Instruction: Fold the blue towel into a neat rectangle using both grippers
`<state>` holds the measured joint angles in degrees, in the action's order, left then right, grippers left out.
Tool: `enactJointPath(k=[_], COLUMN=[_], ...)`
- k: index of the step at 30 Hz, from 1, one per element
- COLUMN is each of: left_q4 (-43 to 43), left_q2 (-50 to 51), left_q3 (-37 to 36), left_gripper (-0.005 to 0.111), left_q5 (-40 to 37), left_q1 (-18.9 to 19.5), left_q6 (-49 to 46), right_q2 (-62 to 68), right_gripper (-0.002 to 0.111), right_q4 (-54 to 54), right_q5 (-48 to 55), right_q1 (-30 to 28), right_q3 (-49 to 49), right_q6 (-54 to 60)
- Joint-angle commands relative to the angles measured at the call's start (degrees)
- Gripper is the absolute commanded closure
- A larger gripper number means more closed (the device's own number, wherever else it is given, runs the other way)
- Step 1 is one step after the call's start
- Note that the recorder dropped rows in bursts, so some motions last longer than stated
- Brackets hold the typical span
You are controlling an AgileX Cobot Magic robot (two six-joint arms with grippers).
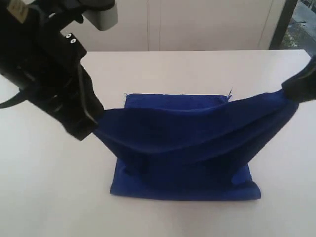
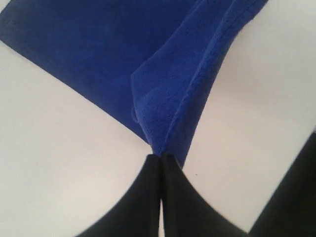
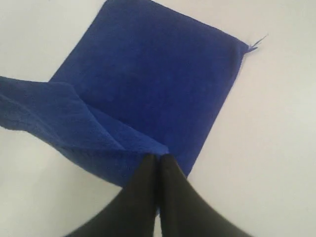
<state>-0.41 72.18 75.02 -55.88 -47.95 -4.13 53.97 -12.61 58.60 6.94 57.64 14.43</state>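
Blue towel [image 1: 182, 148] mid-table [image 1: 49, 197], top layer lifted and slung between grippers. Left gripper [image 2: 161, 157] clenched on towel edge, 9 o'clock; right gripper [image 3: 158, 157] clenched on edge, 3 o'clock. Loose thread [image 1: 230, 92] at 1 o'clock corner. Yellow label [image 1: 17, 9] on left arm unreadable.

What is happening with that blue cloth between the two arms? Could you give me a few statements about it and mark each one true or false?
1. The left end effector and the right end effector are each shut on the blue towel. True.
2. The towel lies completely flat. False: one edge is lifted and sags between the two end effectors, while the rest lies on the table.
3. A loose thread sticks out at one corner of the towel. True.
4. The table is dark wood. False: it is plain and white.
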Motion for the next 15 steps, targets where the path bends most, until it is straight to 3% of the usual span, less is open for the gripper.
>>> enactJointPath(k=[1,7,15], left_q4=[-0.9,-3.6,-4.3], left_q2=[-4.4,-7.5,-9.4], left_q3=[-0.4,-0.4,-0.4], left_gripper=[0.107,0.107,0.107], left_q5=[-4.7,-8.2,-13.2], left_q1=[-4.9,-10.1,-11.1], left_q6=[2.7,4.6,7.3], right_q2=[-7.6,-15.2,-18.5], right_gripper=[0.108,0.108,0.108], right_q4=[-2.8,-6.0,-10.5], right_q5=[7.4,11.4,11.4], right_q1=[-0.1,-0.1,-0.1], right_q3=[-0.4,-0.4,-0.5], right_q6=[0.8,0.8,0.4])
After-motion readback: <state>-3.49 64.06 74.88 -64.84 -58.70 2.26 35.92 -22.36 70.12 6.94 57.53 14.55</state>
